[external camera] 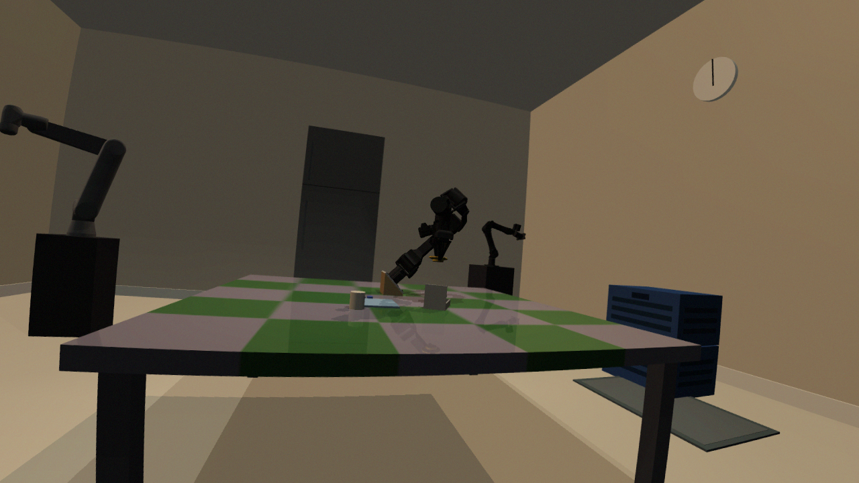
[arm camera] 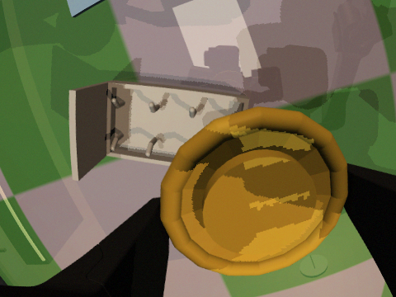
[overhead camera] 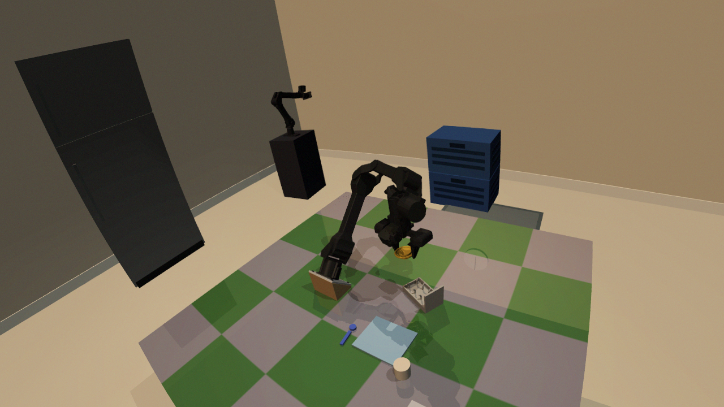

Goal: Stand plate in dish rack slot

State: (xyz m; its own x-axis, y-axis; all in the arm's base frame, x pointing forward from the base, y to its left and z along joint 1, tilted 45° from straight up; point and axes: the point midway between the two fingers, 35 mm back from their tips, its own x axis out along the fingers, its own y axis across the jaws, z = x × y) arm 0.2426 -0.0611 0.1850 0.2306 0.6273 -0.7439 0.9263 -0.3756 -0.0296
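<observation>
A black robot arm's gripper (overhead camera: 406,247), near the centre of the top view, is clamped on a golden-orange plate (arm camera: 254,191), holding it in the air above a green-and-grey checkered table (overhead camera: 536,364). In the wrist view, the plate fills the centre-right, and the beige dish rack (arm camera: 165,125) sits on the table at its upper left.

Plate (overhead camera: 403,252) in the end effector (overhead camera: 405,247), above the table (overhead camera: 536,364), behind the dish rack (overhead camera: 424,293).
</observation>
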